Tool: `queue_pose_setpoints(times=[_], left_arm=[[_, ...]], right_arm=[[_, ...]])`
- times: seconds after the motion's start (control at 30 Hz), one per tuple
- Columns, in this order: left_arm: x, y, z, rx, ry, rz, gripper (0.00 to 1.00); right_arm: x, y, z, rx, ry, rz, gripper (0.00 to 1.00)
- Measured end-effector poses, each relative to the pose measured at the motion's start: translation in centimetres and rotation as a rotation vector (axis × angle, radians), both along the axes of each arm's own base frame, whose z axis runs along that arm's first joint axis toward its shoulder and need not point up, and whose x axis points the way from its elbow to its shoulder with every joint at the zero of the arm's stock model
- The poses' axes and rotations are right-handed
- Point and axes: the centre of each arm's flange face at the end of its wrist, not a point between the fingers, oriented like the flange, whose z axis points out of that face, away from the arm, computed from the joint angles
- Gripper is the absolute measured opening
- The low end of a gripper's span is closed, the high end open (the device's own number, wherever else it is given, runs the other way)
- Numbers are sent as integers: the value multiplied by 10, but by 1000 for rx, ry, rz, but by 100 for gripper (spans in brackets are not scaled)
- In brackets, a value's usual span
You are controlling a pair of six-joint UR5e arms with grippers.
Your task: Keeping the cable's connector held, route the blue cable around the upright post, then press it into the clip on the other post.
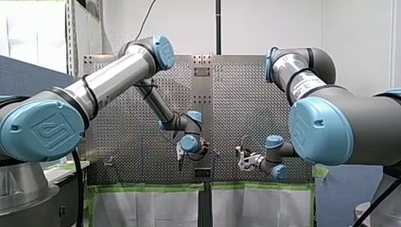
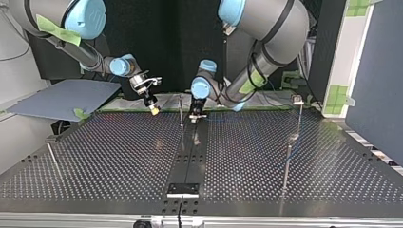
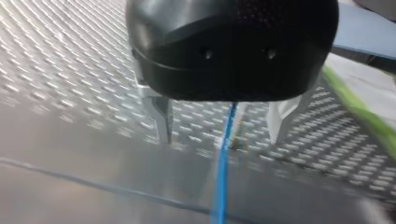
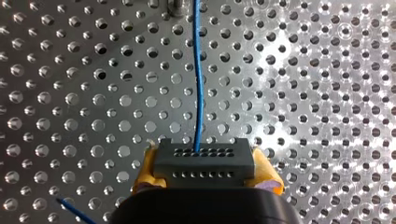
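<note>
In the right wrist view, my right gripper (image 4: 203,176) is shut on a dark grey connector block (image 4: 203,157), with yellow pads (image 4: 148,167) on both its sides. The blue cable (image 4: 200,84) leaves the connector and runs straight ahead over the perforated plate toward a post base (image 4: 174,4). In the left wrist view, my left gripper (image 3: 220,137) is open, its metal fingers (image 3: 161,116) wide apart, and the blue cable (image 3: 222,177) passes loose between them. In the top view, my left gripper (image 2: 196,115) hangs just beside a thin upright post (image 2: 181,110), and my right gripper (image 2: 153,107) is off to that view's left.
A post with a clip on top (image 2: 298,100) stands at the top view's right, with another thin post (image 2: 286,164) in front of it. A short rod (image 2: 52,159) stands at its left. A black bracket (image 2: 183,189) sits at the near edge of the perforated table (image 2: 119,161).
</note>
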Motion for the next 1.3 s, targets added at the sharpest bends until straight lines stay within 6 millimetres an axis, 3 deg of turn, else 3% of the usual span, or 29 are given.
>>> queue_pose_setpoints(times=[0.1, 0.2, 1.3], left_arm=[[4, -3, 19, -9, -42, -3, 100], [5, -2, 25, 2, -48, -1, 100], [-21, 11, 13, 291, 75, 34, 100]], right_arm=[[1, 1, 0, 0, 1, 4, 0], [1, 1, 0, 2, 2, 6, 0], [3, 4, -2, 8, 20, 8, 0]])
